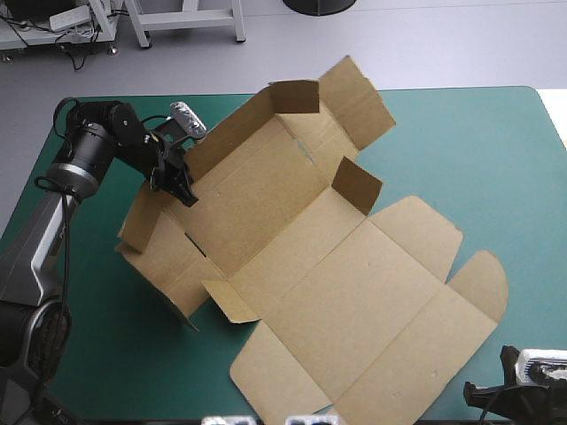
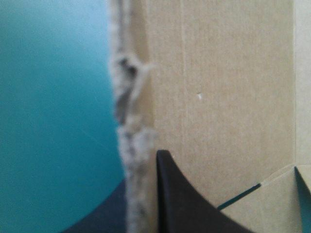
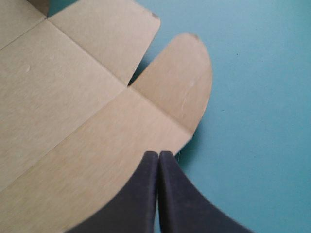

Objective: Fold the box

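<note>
- High view: the box (image 1: 301, 257) lies mid-worktop (image 1: 496, 159) on a diagonal. Its long axis runs from the far left toward the near right corner.
- The far-left end is a half-formed tray with its walls raised. The lid (image 1: 372, 310) lies flat at the near-right end.
- The left hand (image 1: 184, 188) reaches in from the worktop's left edge and pinches the raised wall (image 1: 151, 226) on that side. In the left wrist view the board's ragged edge runs between its two black fingers, so it is clamped on the box.
- The right hand (image 3: 159, 156) sits at the near right corner with its fingers pressed together, gripping nothing. In its wrist view the tips hover over the lid's edge, with the rounded flap (image 3: 180, 82) just ahead.
- Judgement: the relation that matters is that each hand has its own end of the diagonal. The left hand is the nearer one to the tray's walls, and the lid lies straight ahead of the right hand.
- The tray's walls look untucked, so the next move probably falls to the left hand. The right hand is placed to steady the lid.
</note>
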